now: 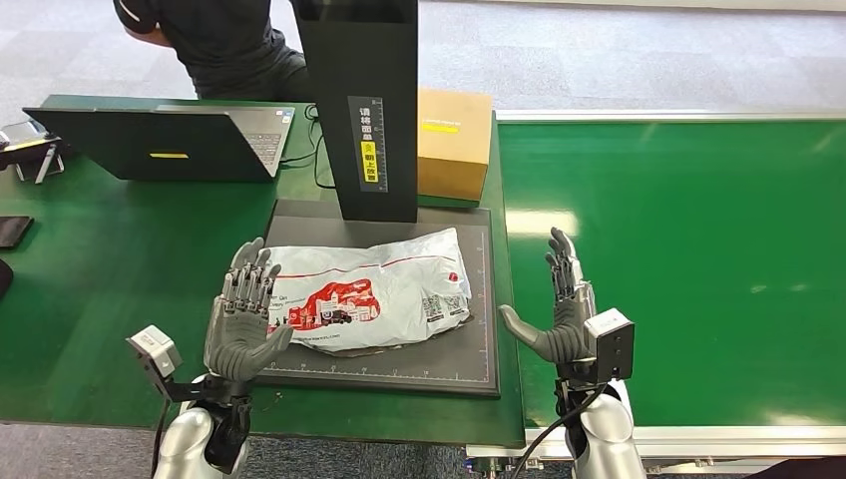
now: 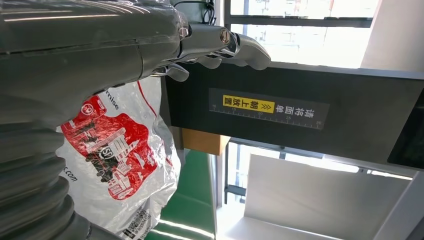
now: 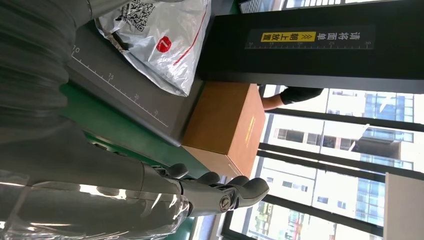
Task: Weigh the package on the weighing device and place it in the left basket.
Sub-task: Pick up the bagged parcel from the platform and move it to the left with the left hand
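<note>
In the head view, the crinkled white-and-red plastic mailer package (image 1: 374, 289) is seen lying on the flat dark-grey scale platform (image 1: 479, 299) (weighing step, judged). Both robot hands, left (image 1: 242, 319) and right (image 1: 561, 309), are held released, flanking it. In the wrist views, the package (image 2: 117, 165) (image 3: 160, 40) is shown ungrasped; a two-sided grasp is called for next.

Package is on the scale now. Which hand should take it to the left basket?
Left hand, likely: it's open at the package's near edge. Right hand hangs open off the weighing device, clear of the package.
</note>
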Motion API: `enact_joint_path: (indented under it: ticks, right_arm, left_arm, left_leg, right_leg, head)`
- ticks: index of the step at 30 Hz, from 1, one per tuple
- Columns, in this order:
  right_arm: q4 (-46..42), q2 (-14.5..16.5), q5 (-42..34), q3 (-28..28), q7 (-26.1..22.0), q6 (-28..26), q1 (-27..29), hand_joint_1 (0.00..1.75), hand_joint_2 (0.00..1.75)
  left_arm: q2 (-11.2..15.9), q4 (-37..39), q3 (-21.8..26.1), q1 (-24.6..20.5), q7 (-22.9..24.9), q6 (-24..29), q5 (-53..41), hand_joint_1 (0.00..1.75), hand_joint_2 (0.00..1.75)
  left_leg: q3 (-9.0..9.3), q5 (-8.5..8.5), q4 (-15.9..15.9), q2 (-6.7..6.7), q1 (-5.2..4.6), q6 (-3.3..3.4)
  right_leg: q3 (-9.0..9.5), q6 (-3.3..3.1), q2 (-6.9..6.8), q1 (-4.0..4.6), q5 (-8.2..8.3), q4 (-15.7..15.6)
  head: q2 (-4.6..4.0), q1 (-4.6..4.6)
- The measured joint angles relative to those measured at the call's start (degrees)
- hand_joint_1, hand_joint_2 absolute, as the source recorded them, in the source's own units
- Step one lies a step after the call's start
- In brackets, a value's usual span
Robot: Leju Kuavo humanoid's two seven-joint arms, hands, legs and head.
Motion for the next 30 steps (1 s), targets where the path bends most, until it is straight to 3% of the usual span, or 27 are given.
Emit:
enact_joint_path:
  ticks: [30]
  right_arm:
    - [-0.02,0.00,-0.11,0.00,-0.02,-0.06,0.28,0.00,1.75]
  left_arm:
    - [0.00,0.00,0.00,0.02,-0.05,0.61,-0.54,0.00,1.75]
  left_leg:
    - [0.00,0.00,0.00,0.00,0.00,0.00]
  right_leg:
    - [0.00,0.00,0.00,0.00,0.00,0.00]
  head:
    - [0.00,-0.01]
